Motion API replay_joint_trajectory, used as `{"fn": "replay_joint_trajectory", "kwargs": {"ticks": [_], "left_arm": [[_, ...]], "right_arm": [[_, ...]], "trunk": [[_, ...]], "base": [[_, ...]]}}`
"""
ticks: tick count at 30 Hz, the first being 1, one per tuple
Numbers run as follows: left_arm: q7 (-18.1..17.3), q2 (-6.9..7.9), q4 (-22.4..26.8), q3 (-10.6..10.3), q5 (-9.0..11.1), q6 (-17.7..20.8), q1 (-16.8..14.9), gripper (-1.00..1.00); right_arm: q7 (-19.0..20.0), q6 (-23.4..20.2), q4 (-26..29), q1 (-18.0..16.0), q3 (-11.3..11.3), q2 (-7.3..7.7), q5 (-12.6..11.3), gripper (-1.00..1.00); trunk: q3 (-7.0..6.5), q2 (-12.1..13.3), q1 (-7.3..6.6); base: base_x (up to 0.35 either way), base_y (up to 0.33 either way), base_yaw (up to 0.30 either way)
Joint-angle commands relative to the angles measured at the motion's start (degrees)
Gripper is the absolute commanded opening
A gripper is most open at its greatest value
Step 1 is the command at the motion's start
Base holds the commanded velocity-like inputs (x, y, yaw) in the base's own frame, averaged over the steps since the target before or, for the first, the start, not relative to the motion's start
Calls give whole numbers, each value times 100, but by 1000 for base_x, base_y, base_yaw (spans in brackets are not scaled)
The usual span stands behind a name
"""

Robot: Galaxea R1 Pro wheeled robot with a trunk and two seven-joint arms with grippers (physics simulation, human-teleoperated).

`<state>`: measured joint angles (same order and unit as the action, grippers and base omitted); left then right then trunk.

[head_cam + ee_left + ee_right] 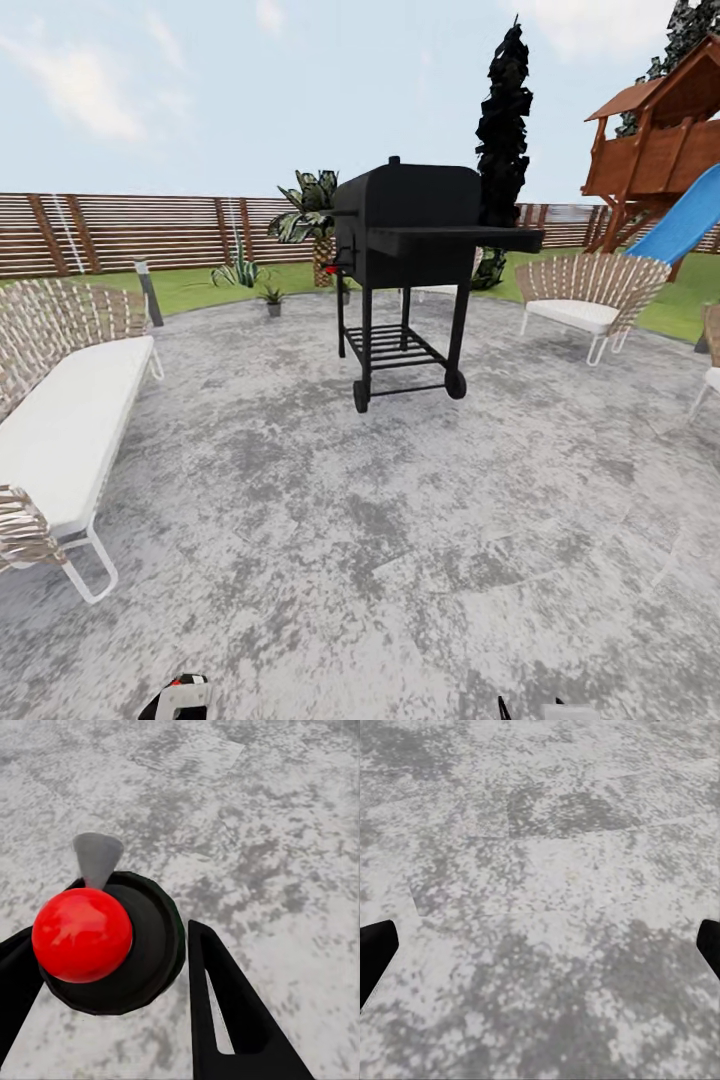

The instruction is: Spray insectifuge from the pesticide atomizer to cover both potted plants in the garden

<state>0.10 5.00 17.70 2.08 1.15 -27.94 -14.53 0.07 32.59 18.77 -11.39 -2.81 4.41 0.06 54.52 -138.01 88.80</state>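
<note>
The left gripper (112, 967) pinches the atomizer (112, 945), the right gripper (540, 945) hangs spread over the patio (400, 520), and a plant (272, 296) sits in its pot (274, 310).

Flat, even daylight under a pale cloudy sky (150, 80); no sun direction can be read. The grill (410, 250) throws no clear shadow on the stone patio (380, 520) beneath it. Fence (120, 232) slats left of the grill bow slightly, a wide-angle bend. Distant foliage behind the grill looks soft and blocky. In both wrist views the paving is grainy and blurred, without glare
</note>
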Motion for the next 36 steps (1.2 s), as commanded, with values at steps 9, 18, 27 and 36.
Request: {"fn": "replay_joint_trajectory", "kwargs": {"ticks": [9,18,27,36], "left_arm": [[7,-7,-1,10,15,-16,-2,-100],[7,-8,-4,12,14,-14,-6,-100],[7,-8,-4,12,15,-13,-5,-100],[7,-8,-2,12,14,-10,-6,-100]], "right_arm": [[-22,24,-13,-3,-2,-43,3,100],[-23,28,-8,-3,-9,-46,3,100],[1,23,-13,-3,-1,-37,19,100],[12,22,-14,-3,0,-18,17,100]], "trunk": [[15,-2,2],[43,-2,2],[47,-2,2],[47,-2,2]], "base": [[338,0,134],[339,0,249],[339,0,29],[339,0,0]]}}
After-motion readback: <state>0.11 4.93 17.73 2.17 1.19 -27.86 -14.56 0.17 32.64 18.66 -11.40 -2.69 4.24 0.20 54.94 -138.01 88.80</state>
